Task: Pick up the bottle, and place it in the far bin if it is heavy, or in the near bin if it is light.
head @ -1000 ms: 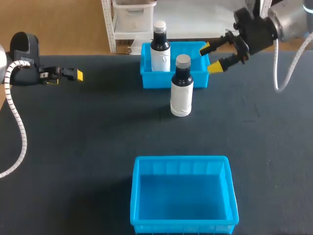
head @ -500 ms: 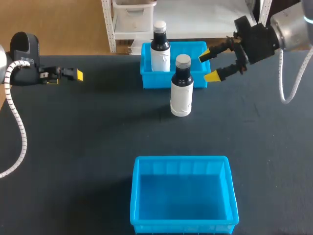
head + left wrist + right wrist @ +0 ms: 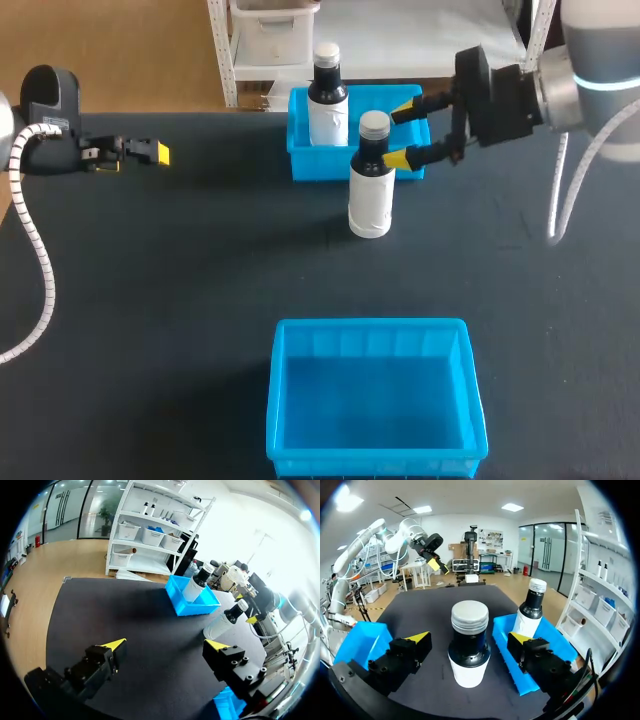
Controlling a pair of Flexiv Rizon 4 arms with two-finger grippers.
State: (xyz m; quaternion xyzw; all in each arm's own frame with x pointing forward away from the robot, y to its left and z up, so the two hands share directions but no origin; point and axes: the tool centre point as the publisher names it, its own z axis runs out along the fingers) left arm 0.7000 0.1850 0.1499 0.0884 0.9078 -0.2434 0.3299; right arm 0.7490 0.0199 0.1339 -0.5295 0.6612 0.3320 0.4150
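**Right arm closes in on the standing bottle**

The bottle (image 3: 371, 190) stands upright on the dark desk (image 3: 180, 290), just in front of the far bin (image 3: 315, 165) and well apart from the near bin (image 3: 280, 400). It has a white body, a dark shoulder and a grey cap, and it has not shifted over the last second.

What has changed is the right gripper (image 3: 402, 133). A second ago it hung off beyond the far bin's right end. Since then it has swung in towards the bottle and come lower. Its yellow-tipped fingers (image 3: 417, 638) are spread wide, and in the right wrist view they stand one on each side of the bottle's dark shoulder, with a gap on both sides. Nothing is grasped yet.

To my eye this is the last of the approach. The fingers look lined up, so the next move is to clench on the neck and lift. How heavy the bottle is cannot be told until then, so which bin it belongs in is still open.

A second bottle (image 3: 327, 100) stands inside the far bin, just behind the one being approached, and the rear finger passes near it.

The left gripper (image 3: 165, 644) has stayed parked at the desk's far left, fingers released and empty.
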